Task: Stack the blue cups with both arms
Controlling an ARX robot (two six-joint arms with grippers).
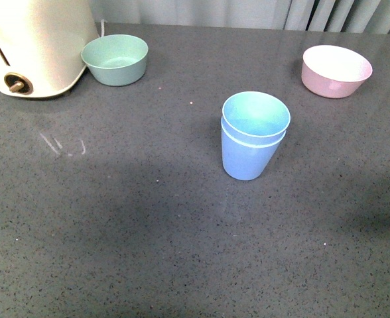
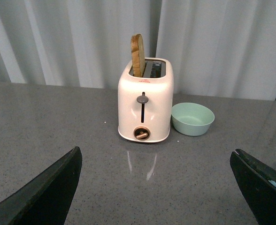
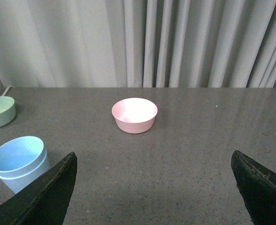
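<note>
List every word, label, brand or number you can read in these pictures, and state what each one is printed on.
No text can be read anywhere.
Toaster: a small red mark near its top edge, too small and blurred to read.
Blue cups, mint green bowl, pink bowl: no print visible.

A cream toaster [image 2: 145,107] holds one bread slice [image 2: 137,55] — green bowl [image 2: 192,118] just beside it, pink bowl [image 1: 335,70] well apart.
</note>
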